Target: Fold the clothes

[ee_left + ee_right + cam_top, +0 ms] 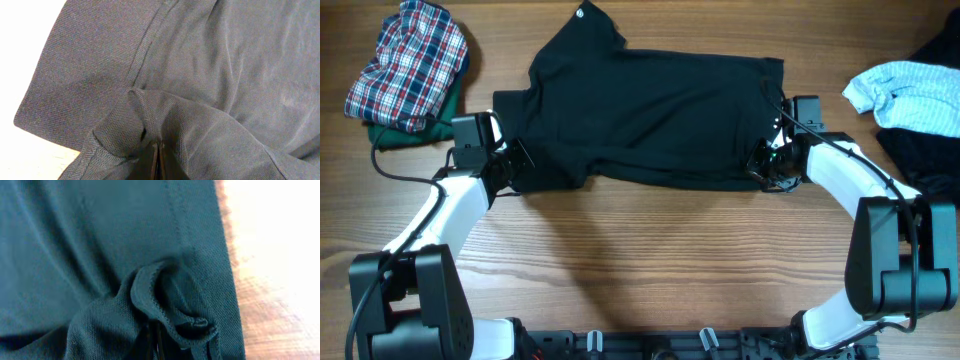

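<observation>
Overhead, the black T-shirt (650, 110) lies spread across the middle of the bench (620, 270). The left tool (517, 160) is pressed together on a pinch of the shirt's near left edge, and the right tool (766, 165) pinches a fold at its near right edge. Both wrist views show fabric bunched up into closed jaws. A plaid garment (405, 65) sits on a green one (425, 132) at the left end. A light blue one (910, 95) and a dark one (930, 150) lie at the right end.

Plenty of open table (650, 250) in front of the black T-shirt (650, 110), between the two arms. Far left corner's blocked by the plaid pile (405, 60) on green fabric (410, 133). The right edge is crowded too, with a light blue garment (910, 90) and dark clothes (935, 150).
</observation>
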Controlling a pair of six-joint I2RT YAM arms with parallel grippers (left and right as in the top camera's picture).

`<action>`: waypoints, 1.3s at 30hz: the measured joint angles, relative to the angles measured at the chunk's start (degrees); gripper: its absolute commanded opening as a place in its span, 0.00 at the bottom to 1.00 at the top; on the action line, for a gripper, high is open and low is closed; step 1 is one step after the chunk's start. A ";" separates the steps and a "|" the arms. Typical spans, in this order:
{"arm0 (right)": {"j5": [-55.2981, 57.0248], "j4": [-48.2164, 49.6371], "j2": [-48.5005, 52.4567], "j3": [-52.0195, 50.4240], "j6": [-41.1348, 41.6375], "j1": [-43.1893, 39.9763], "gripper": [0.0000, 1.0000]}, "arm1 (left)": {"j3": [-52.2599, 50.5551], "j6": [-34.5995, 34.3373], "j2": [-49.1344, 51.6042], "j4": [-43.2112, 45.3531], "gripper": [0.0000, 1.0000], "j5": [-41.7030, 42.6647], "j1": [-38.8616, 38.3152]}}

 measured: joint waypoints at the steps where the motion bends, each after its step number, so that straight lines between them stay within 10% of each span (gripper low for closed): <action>1: 0.24 -0.44 0.00 0.09 0.63 -0.07 0.04 | 0.00 0.00 0.00 -0.02 0.04 0.00 0.00; 28: -0.26 -1.38 -0.07 0.52 -2.25 -8.15 0.05 | 1.16 0.02 -0.68 -7.39 0.04 0.00 -3.50; 39: -2.60 -2.69 -2.43 2.97 -6.54 -8.63 0.74 | 2.62 0.24 -6.16 -18.95 0.04 -2.71 -3.50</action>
